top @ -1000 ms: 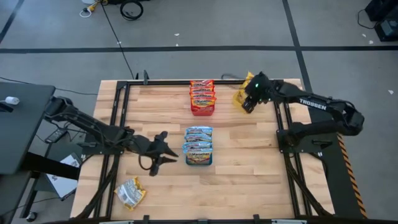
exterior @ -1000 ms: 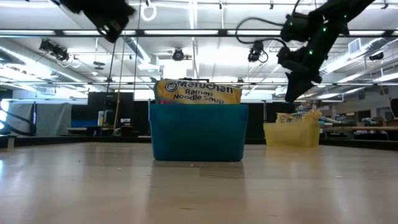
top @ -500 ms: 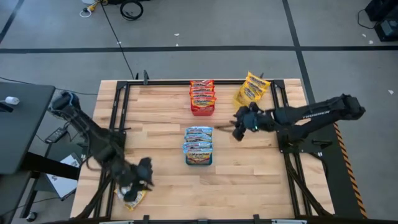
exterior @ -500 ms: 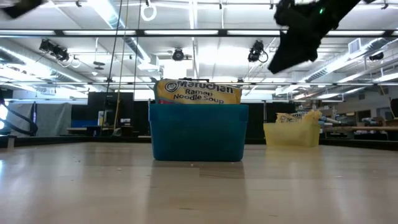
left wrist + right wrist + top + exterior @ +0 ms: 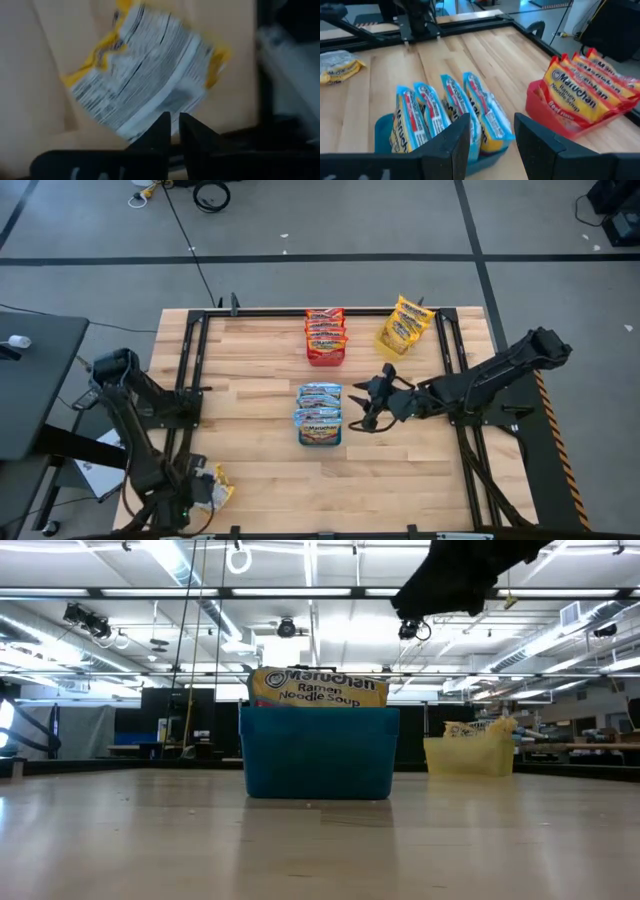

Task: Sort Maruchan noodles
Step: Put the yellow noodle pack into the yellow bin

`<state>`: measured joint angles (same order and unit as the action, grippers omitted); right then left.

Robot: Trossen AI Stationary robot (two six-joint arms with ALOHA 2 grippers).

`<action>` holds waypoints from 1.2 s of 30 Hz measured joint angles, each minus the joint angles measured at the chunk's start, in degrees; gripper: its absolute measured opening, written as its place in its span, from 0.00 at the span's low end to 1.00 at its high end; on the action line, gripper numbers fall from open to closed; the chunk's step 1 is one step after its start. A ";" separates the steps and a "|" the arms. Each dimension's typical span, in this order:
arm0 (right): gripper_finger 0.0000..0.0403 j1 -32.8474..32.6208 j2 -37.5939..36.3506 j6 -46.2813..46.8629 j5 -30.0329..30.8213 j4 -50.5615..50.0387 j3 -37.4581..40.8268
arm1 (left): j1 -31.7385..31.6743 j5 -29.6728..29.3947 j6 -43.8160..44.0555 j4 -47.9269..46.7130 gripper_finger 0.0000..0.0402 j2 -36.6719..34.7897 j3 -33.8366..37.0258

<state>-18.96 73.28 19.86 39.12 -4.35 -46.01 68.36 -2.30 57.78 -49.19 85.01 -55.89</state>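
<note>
Four blue packets point(image 5: 445, 107) stand in one tray point(image 5: 382, 134); right jaws released, left jaws unclear.

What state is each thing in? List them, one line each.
Blue tray: filled with upright blue packets.
Red tray: filled with upright red packets.
Yellow packets: stacked upright at the table's far right.
Loose yellow packet: flat on the table, unsorted.
Left hand: nearly shut at the loose packet's edge.
Right hand: open, empty, beside the blue tray.

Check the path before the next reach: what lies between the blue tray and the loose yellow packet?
Only bare wood, in the high view, between the blue tray and the loose yellow packet.
</note>
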 joint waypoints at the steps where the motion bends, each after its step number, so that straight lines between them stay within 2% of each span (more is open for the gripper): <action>1: 0.39 -0.01 0.60 0.26 -0.01 0.17 -0.03 | 0.55 -0.20 -1.20 -0.96 0.12 0.47 0.05; 6: 0.39 -0.02 2.70 2.68 -0.63 0.00 -0.01 | 1.29 -4.06 -10.23 -0.69 0.25 2.90 0.10; 12: 0.39 -0.09 2.95 3.13 -2.68 0.28 -0.01 | 1.34 -4.85 -21.14 -0.27 0.43 8.70 -0.19; 17: 0.39 -0.48 2.94 2.46 -3.81 0.91 -0.01 | 0.86 -9.88 -28.29 5.19 0.49 10.96 -0.21; 19: 0.39 -0.78 2.94 1.78 -4.28 1.31 -0.01 | 0.01 -12.57 -30.20 8.83 0.46 11.17 -0.07; 22: 0.39 -1.40 2.68 0.35 -5.86 3.01 -0.01 | -2.32 -14.25 -31.14 12.92 0.37 11.48 -0.03; 29: 0.38 -6.74 2.48 -7.24 -6.13 7.44 0.01 | -9.96 -18.07 -37.35 19.70 0.05 14.83 -0.18; 32: 0.38 -10.44 2.46 -11.02 -5.18 11.45 0.01 | -13.68 -19.73 -36.74 22.27 0.03 15.26 -0.22; 36: 0.37 -14.51 2.46 -15.06 -2.25 14.01 0.01 | -17.35 -21.14 -35.93 19.23 0.01 12.28 -1.32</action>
<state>-33.47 75.75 4.79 36.87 9.66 -46.00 51.01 -23.44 21.85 -29.96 97.28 -57.21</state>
